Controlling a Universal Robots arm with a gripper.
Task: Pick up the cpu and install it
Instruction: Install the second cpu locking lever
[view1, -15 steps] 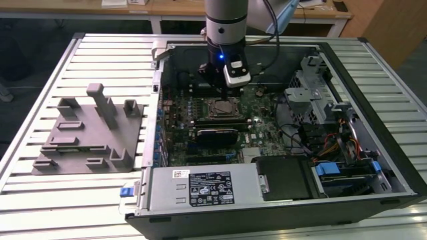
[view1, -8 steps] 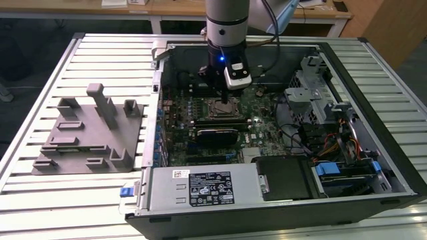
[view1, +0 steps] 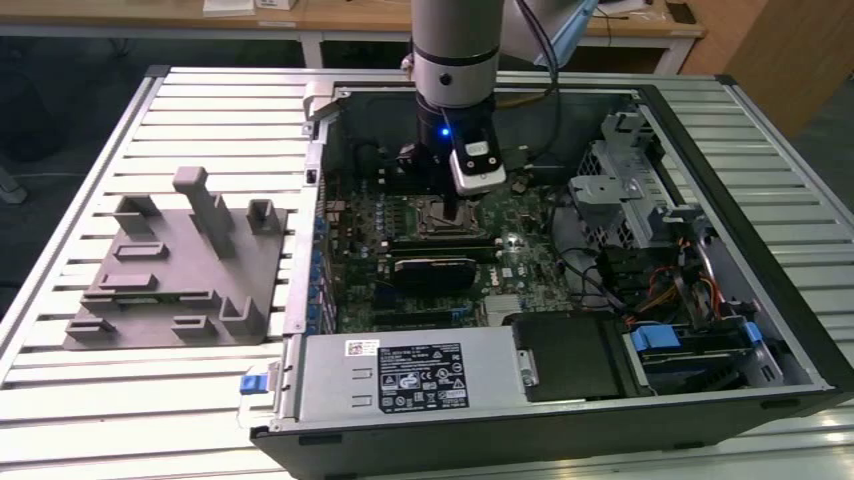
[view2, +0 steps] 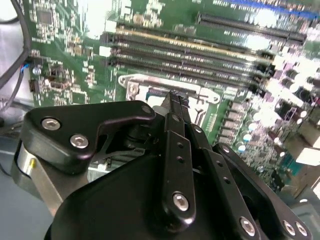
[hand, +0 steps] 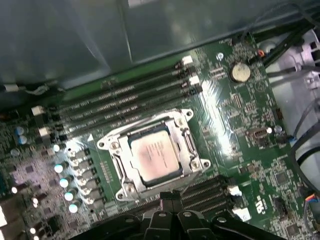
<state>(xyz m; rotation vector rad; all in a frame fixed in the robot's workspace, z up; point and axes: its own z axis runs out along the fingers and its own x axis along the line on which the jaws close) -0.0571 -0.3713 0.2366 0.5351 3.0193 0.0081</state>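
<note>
Slatted metal bench (view1: 200, 110) carries an open computer case (view1: 747, 330), laid on its side so the motherboard (hand: 240, 125) faces up for reach from above. Look, the cpu (hand: 155, 155) sits flat in its socket (hand: 115, 170), silver top showing, apparently already placed. Arm hangs vertical over it, end effector (hand: 169, 196) just beside the socket's edge, fingers pressed together, grasping nothing.
</note>
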